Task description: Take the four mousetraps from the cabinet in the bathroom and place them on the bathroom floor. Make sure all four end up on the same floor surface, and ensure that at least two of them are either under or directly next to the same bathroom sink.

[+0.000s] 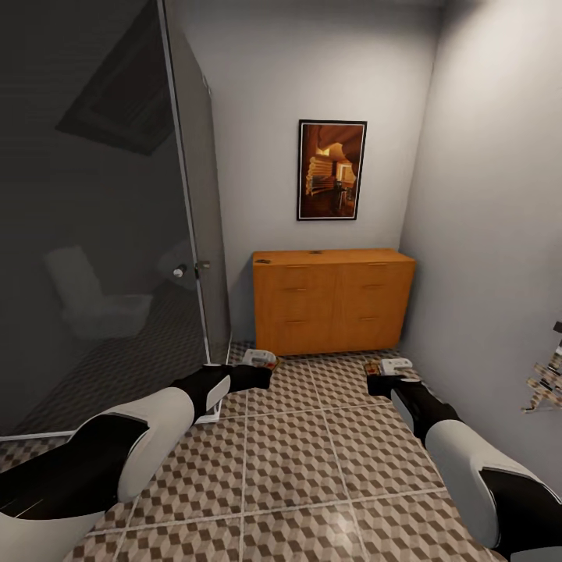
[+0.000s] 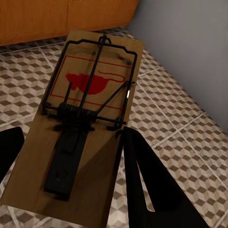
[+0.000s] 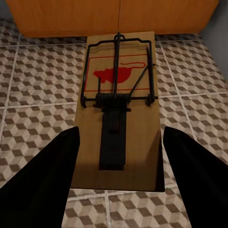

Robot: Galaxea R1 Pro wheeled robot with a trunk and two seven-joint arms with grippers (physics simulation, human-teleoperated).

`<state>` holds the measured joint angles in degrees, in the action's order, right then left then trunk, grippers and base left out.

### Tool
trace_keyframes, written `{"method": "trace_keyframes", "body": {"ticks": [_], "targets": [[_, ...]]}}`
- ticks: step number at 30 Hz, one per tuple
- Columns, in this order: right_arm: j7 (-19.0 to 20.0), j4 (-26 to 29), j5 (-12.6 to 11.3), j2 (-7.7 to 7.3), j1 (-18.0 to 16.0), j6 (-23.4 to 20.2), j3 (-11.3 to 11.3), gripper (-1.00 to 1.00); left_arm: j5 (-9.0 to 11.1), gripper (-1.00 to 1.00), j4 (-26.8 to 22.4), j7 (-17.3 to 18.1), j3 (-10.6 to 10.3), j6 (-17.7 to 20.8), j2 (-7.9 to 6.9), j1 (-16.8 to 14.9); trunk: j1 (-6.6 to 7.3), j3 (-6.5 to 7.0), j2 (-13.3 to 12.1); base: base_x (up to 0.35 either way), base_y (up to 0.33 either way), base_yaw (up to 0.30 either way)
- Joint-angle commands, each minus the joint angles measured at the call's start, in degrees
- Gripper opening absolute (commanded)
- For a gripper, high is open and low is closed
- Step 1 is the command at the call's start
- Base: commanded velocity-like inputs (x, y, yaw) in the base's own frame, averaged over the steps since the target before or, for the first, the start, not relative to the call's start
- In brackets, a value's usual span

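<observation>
Two mousetraps are held above the bathroom floor (image 1: 297,460), in front of the orange-brown cabinet (image 1: 333,300). My left gripper (image 1: 261,370) (image 2: 71,135) is shut on one mousetrap (image 1: 259,357) (image 2: 90,85), a wooden board with a red mouse print and a dark wire spring. Just as plain is the second mousetrap (image 1: 396,365) (image 3: 121,85), with my right gripper (image 1: 384,381) (image 3: 121,133) shut on it and a black finger against each long edge. Two tiny dark items (image 1: 263,261) lie on the cabinet top, too small to identify. The sink is out of view.
A glass partition (image 1: 94,234) with a metal edge stands at the left, close to my left arm. Grey walls close the back and right. A framed picture (image 1: 332,170) hangs above the cabinet. A patterned object (image 1: 546,375) shows at the right edge.
</observation>
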<state>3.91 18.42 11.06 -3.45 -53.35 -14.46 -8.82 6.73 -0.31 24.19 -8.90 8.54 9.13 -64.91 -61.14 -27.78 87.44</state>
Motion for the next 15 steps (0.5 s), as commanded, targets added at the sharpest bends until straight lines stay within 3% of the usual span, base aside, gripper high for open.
{"method": "trace_keyframes", "body": {"ticks": [1,15], "targets": [[0.40,0.12,0.60,0.05,-0.02,-0.31,-0.46,-1.00,0.38,-1.00,-0.04,0.07,-0.42,0.25,0.00,-0.04,0.00,-0.06,0.03,0.000,0.000,0.000],[0.39,0.12,0.29,-0.01,-0.02,-0.62,-0.50,-1.00,0.35,-1.00,-0.04,0.06,-0.42,0.25,0.11,-0.04,0.00,-0.06,0.03,0.000,0.000,0.000]]}}
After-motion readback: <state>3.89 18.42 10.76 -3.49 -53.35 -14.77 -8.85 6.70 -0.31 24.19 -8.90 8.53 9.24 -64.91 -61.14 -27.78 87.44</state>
